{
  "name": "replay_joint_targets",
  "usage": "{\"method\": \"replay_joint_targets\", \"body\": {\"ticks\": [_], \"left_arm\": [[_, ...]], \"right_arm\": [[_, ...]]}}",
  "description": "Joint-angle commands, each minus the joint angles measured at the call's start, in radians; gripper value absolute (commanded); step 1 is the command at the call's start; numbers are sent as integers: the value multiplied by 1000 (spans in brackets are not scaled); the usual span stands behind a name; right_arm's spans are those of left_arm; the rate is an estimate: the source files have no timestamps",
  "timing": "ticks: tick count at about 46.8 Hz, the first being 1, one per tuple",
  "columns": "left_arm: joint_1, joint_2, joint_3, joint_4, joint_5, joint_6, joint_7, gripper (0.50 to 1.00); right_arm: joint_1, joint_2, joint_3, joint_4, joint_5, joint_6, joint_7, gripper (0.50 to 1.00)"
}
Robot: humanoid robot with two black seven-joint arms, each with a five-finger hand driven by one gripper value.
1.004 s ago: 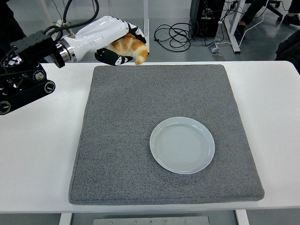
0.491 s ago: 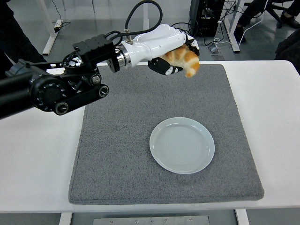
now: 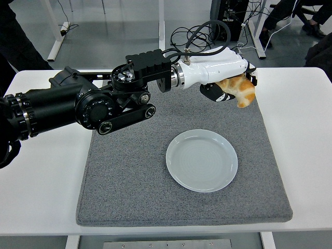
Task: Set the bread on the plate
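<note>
A black left arm point(image 3: 78, 106) reaches from the left across the white tabletop point(image 3: 41, 171) and grey mat point(image 3: 129, 171), its white left robot hand point(image 3: 223, 78) grasping a golden bread point(image 3: 238, 89) in the air beyond the empty plate point(image 3: 202, 160), towards the mat's far right.

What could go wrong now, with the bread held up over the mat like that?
The left hand holds the bread above the grey mat, beyond the plate and towards its right. Released here, it would land on the mat. Much of it hangs below the fingers, so it may slip.
</note>
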Motion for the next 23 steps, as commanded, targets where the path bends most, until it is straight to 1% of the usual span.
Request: {"method": "replay_joint_targets", "body": {"ticks": [1, 14, 23], "left_arm": [[-2, 0, 27, 0, 0, 0, -1, 500], [1, 0, 48, -1, 1, -2, -1, 500], [9, 0, 96, -7, 3, -2, -2, 500]], "right_arm": [[0, 0, 1, 0, 0, 0, 0, 1000], [0, 0, 1, 0, 0, 0, 0, 1000], [0, 0, -1, 0, 0, 0, 0, 1000]]}}
